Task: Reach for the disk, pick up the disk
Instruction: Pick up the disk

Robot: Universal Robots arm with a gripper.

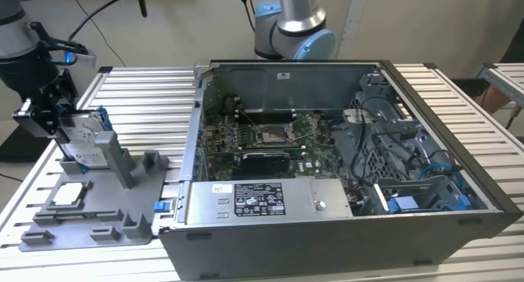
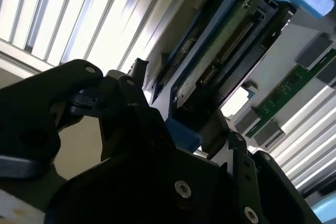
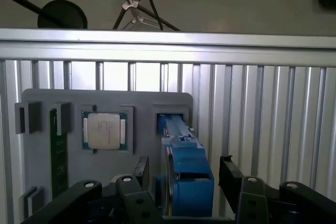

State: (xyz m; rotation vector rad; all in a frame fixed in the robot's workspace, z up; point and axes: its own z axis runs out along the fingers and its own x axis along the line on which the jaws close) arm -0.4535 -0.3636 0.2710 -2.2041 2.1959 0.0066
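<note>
The tool (image 3: 182, 176) is spread astride the disk (image 3: 181, 145), which stands on edge in a slot of the grey holder (image 3: 142, 103); a square chip (image 3: 103, 130) sits in the next recess.

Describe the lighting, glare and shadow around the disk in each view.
Exterior view: even light, the disk plainly lit beside the dark gripper. Second wrist view: the table slats glare white, leaving the disk shaded and the gripper nearly black. First wrist view: soft light, the disk's blue bracket evenly lit.
</note>
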